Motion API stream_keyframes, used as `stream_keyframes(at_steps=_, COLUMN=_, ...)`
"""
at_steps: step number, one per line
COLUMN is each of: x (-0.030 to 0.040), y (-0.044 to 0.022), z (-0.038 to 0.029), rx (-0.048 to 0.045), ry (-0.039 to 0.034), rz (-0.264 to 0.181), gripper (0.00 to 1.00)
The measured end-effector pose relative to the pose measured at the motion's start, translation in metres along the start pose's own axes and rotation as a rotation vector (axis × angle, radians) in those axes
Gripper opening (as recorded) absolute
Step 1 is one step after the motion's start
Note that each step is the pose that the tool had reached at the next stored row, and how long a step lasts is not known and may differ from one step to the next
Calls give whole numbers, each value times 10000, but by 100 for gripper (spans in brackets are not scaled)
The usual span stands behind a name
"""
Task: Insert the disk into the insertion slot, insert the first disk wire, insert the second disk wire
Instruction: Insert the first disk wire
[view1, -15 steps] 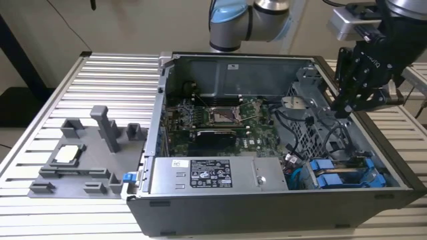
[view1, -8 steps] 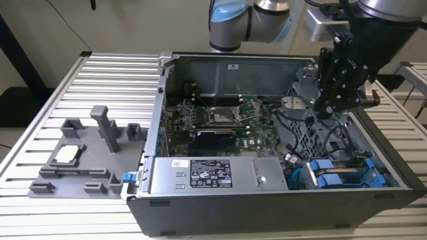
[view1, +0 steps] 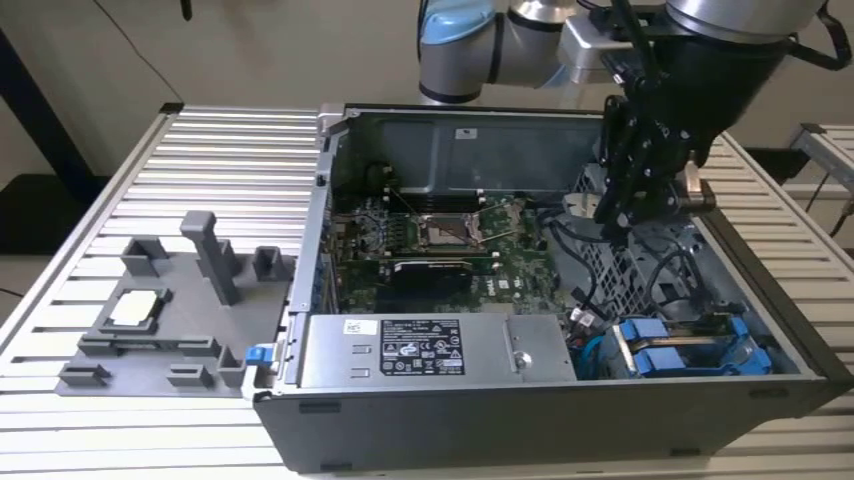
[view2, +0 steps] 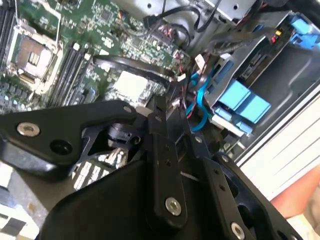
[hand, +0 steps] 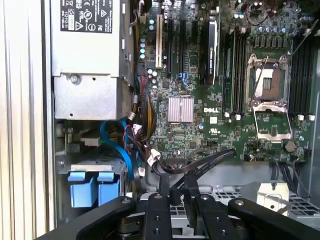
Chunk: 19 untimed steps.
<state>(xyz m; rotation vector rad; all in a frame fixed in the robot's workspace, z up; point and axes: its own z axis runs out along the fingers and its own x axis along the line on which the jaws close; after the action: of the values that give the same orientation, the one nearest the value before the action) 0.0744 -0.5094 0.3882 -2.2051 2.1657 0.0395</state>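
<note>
One disk (hand: 94, 189) sits in the insertion slot (hand: 92, 169); my tool (hand: 177, 186) hangs beside a black cable (hand: 210, 159), its grip I cannot tell.

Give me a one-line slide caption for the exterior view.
The gripper hangs inside the open computer case beside the motherboard, with the blue-framed disk in the corner on the exterior view's right.
</note>
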Motion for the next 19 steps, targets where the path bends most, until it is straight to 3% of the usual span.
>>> stream_keyframes(at_steps=3, x=-23, y=17, z=8, rx=65, ry=325, rz=-79, gripper=27)
stream_keyframes(at_steps=4, x=-38, y=20, z=13, rx=113, ry=401, rz=-109, gripper=27)
stream_keyframes(at_steps=6, x=-70, y=26, z=26, rx=228, ry=522, rz=-178, gripper=27)
stream_keyframes(at_steps=10, x=-174, y=39, z=68, rx=475, ry=596, rz=-278, gripper=27)
stream_keyframes(at_steps=11, x=-190, y=44, z=75, rx=521, ry=652, rz=-306, gripper=27)
stream_keyframes(at_steps=12, x=-197, y=49, z=77, rx=536, ry=752, rz=-338, gripper=27)
stream_keyframes(at_steps=15, x=-217, y=64, z=86, rx=567, ry=1105, rz=-446, gripper=27)
stream_keyframes(at_steps=19, x=-292, y=90, z=121, rx=781, ry=1240, rz=-513, gripper=27)
